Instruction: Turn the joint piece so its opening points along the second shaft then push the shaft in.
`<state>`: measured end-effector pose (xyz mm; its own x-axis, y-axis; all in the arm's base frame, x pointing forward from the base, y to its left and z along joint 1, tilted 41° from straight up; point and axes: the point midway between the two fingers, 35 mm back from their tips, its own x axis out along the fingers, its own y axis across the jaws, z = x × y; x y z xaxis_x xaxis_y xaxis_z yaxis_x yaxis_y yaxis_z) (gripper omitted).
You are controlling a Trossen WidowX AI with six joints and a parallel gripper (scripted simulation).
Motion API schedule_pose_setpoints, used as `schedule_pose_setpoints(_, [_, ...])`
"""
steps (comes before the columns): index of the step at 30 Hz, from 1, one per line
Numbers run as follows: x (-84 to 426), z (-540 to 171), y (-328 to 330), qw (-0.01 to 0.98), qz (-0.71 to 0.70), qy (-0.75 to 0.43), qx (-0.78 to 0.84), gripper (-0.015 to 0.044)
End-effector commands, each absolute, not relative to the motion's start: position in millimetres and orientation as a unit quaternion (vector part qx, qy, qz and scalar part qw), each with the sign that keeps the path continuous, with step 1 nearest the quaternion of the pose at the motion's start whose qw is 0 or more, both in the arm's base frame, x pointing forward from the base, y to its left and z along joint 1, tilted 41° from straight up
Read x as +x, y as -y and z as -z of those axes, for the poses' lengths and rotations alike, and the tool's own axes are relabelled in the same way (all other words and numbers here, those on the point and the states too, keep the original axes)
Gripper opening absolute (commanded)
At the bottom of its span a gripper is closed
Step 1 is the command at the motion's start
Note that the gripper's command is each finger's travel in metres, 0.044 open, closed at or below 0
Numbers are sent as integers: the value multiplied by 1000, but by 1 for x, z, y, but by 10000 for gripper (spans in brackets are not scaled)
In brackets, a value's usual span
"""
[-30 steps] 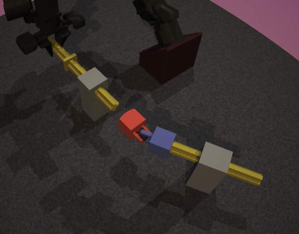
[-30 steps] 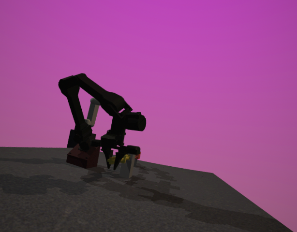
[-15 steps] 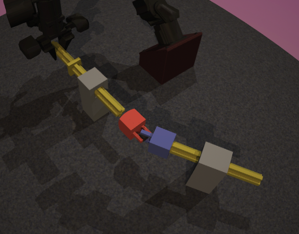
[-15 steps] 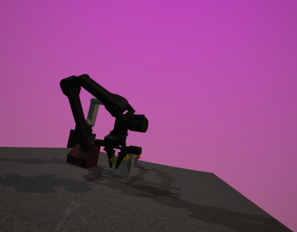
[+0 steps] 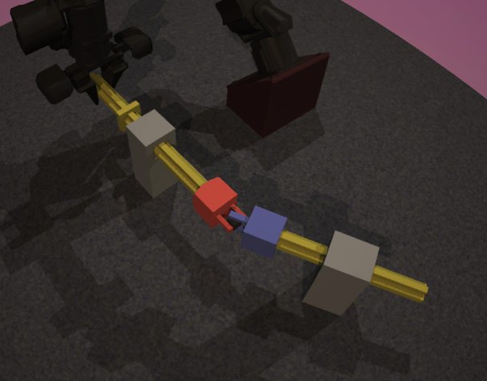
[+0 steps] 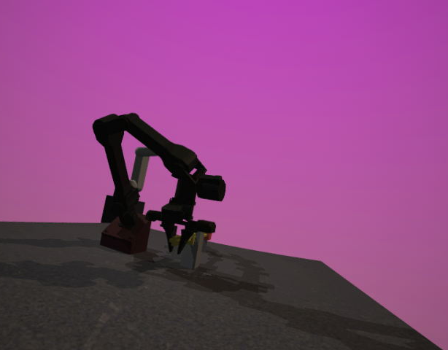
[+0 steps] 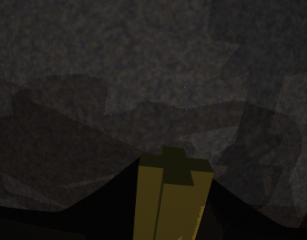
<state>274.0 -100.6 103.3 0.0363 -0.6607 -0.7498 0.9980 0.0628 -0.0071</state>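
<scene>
My gripper (image 5: 104, 93) (image 6: 174, 251) is shut on the second shaft near its rear end. This yellow, cross-shaped shaft (image 5: 180, 163) (image 7: 183, 210) runs through the tall pale block (image 5: 142, 163) (image 6: 197, 254). Its collar (image 5: 128, 113) stands a short gap behind that block. Its front end meets the red joint piece (image 5: 216, 195), and the tip is hidden there. The red piece's opening faces the shaft and looks roughly in line with it. The red piece is hinged to a blue part (image 5: 265, 225) on the fixed yellow shaft (image 5: 303, 246), which passes through the other pale block (image 5: 338, 282).
The arm's dark red base (image 5: 293, 94) (image 6: 122, 240) stands beside the tall block, across a gap. The grey table's edge (image 6: 382, 305) shows at the right in the exterior view. Dark shadows lie across the table around the parts.
</scene>
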Motion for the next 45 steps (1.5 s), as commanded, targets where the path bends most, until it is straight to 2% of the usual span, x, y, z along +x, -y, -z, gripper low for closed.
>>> schedule_pose_setpoints(1, [274, -98, 95, 664, 623, -304, 280, 0])
schedule_pose_setpoints(30, [272, -84, 78, 663, 625, -303, 279, 0])
schedule_pose_setpoints(33, [272, -84, 78, 663, 625, -303, 279, 67])
schedule_pose_setpoints(38, [272, -84, 78, 663, 625, -303, 279, 67])
schedule_pose_setpoints(45, [272, -84, 78, 663, 625, -303, 279, 251])
